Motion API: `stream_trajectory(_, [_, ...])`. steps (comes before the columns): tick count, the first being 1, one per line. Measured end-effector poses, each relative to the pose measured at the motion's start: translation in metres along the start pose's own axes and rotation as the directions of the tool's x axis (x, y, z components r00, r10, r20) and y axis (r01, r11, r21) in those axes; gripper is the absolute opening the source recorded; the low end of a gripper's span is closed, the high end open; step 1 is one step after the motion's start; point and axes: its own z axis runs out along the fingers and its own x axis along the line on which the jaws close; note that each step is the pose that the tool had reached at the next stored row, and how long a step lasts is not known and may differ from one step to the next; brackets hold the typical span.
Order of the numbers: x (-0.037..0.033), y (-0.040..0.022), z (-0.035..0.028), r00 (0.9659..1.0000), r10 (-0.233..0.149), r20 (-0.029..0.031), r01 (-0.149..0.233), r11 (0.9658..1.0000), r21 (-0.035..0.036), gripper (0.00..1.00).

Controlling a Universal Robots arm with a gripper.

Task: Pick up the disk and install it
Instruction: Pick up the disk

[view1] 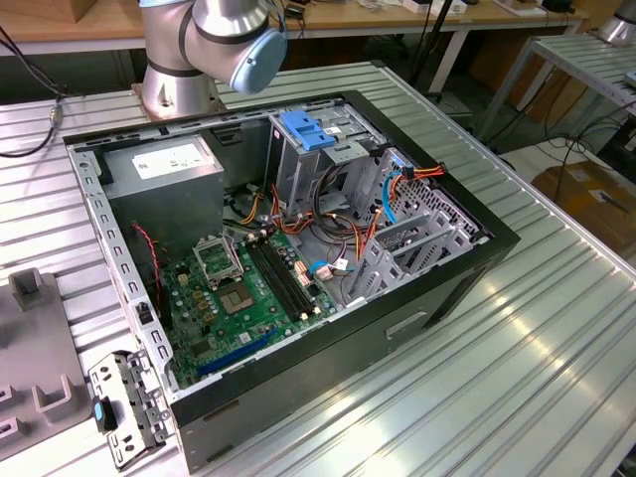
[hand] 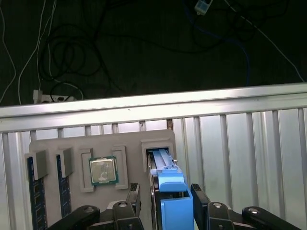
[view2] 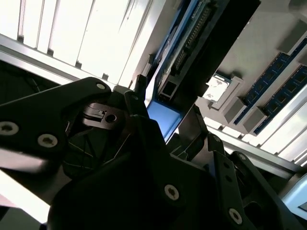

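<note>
Fingers (hand: 198, 203) tight around flat blue-railed disk (hand: 173, 203)

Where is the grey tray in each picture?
Exterior view: tray at the exterior view's left, on the table.
First wrist view: tray holds the chip; the hand is at the disk.
Second wrist view: tray behind the disk, chip on it.
Shared landmark: the ribbed table.

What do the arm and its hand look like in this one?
The arm is silver-grey metal with rounded joints and a pale blue cap. The hand is matte black, built of angular linkage plates fastened with round screws.
</note>
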Motion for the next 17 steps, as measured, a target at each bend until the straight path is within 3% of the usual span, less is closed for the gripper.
stream_trajectory(2, [0.0001,0.0015,0.0008,1.0000,0.000,0.0019,0.000,1.0000,0.0047,0.54])
stream_trajectory(3, [0.0002,0.0030,0.0013,1.0000,0.000,0.0026,0.000,0.9999,0.0120,0.54])
stream_trajectory(7, [0.0006,0.0057,0.0016,1.0000,-0.001,0.0040,0.001,0.9996,0.0281,0.54])
stream_trajectory(17, [0.0005,0.0058,0.0017,1.0000,-0.001,0.0042,0.001,0.9996,0.0290,0.54])
